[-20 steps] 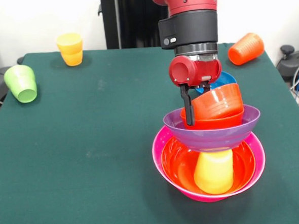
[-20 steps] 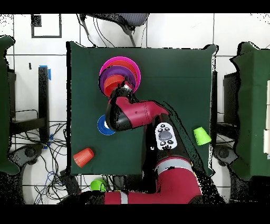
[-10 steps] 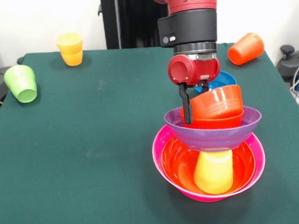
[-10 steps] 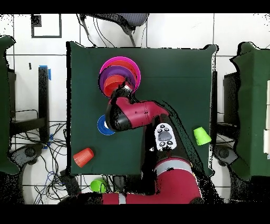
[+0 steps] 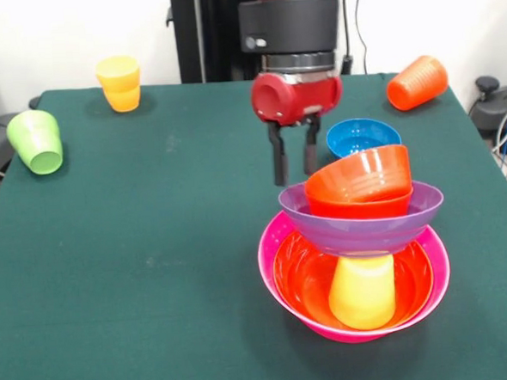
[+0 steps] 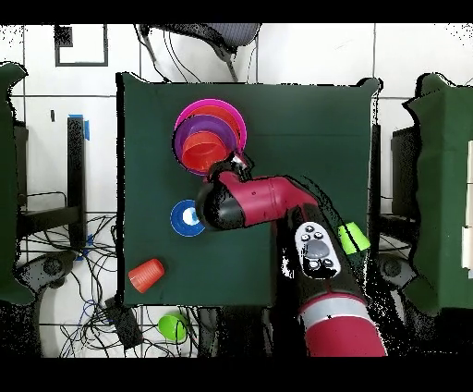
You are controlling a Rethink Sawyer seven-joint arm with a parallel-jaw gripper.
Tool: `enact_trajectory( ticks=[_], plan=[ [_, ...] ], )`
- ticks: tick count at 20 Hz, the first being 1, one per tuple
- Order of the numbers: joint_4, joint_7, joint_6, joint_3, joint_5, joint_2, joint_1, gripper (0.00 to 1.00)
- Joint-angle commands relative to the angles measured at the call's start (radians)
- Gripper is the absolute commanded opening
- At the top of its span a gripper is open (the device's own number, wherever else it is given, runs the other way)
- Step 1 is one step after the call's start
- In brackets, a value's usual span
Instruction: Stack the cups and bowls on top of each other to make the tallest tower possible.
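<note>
We see the red gripper (image 5: 293, 163), fingers apart and empty, hanging just beside the multi-coloured plastic tower (image 5: 354, 251) of glossy bowls.

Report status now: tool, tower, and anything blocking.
Tool open, empty, beside the tower. Small orange bowls on top, tilted. Blue bowl loose behind tower; nothing blocking.

You are seeing the arm (image 6: 277, 199) covering the gripper in the overhead view. The purple bowl (image 5: 361, 222) is hiding the top of the yellow cup (image 5: 363, 290), and the tilted orange bowl (image 5: 360, 175) is masking most of the one beneath it.
</note>
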Motion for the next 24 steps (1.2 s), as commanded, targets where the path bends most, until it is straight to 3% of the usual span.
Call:
enact_trajectory(
  ticks=[1,9,15,21,24],
  plan=[
    [0.090,-0.186,0.244,0.170,-0.083,-0.042,-0.078,1.00],
    [0.125,-0.206,0.333,0.264,-0.088,-0.058,-0.164,1.00],
    [0.107,-0.280,0.397,0.316,-0.126,-0.039,-0.247,1.00],
    [0.051,-0.330,0.446,0.369,-0.161,0.008,-0.382,1.00],
    [0.029,-0.347,0.511,0.411,-0.142,0.026,-0.447,1.00]
  ],
)
